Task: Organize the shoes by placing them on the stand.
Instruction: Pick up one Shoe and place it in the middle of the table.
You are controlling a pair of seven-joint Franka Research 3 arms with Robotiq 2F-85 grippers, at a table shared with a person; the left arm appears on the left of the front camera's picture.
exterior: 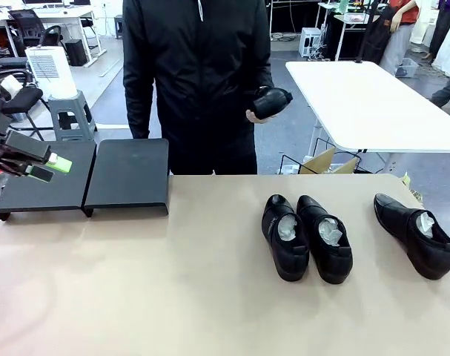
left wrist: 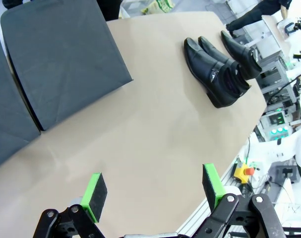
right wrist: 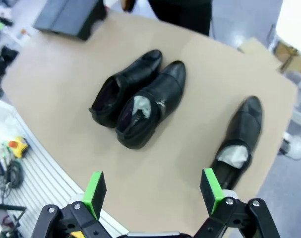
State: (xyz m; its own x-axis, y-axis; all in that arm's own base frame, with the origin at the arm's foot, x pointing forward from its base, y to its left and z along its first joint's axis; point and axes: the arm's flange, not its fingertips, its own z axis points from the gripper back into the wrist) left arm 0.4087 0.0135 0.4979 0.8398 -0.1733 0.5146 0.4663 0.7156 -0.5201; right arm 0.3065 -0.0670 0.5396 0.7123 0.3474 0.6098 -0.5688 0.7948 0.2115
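Starting nearest the robot: finding the left gripper (left wrist: 153, 191) released, green pads spread wide with nothing between them, hanging over bare tan table (exterior: 173, 297). In the front view, seeing it at the far left, in front of the stand's left panel. Finding the right gripper (right wrist: 152, 192) likewise released and holding nothing, looking down on the table's right part.

Moving out across the table, right of the middle: spotting a pair of shoes (exterior: 306, 239) lying side by side and touching, whitish paper stuffed into the openings. Spotting a third shoe (exterior: 415, 235) alone near the right edge, well apart from the pair, paper inside it too.

Looking farther, to the table's far left: noting the stand (exterior: 128, 178), two flat black panels set side by side and sloped slightly, well apart from all three shoes.

Reaching the far side: seeing a person in a black jacket (exterior: 195, 67) standing behind the table, one hand (exterior: 252, 116) holding the fourth shoe (exterior: 273, 101) in the air, past the table's far edge. Beyond, at the right, making out a white table (exterior: 365, 104).
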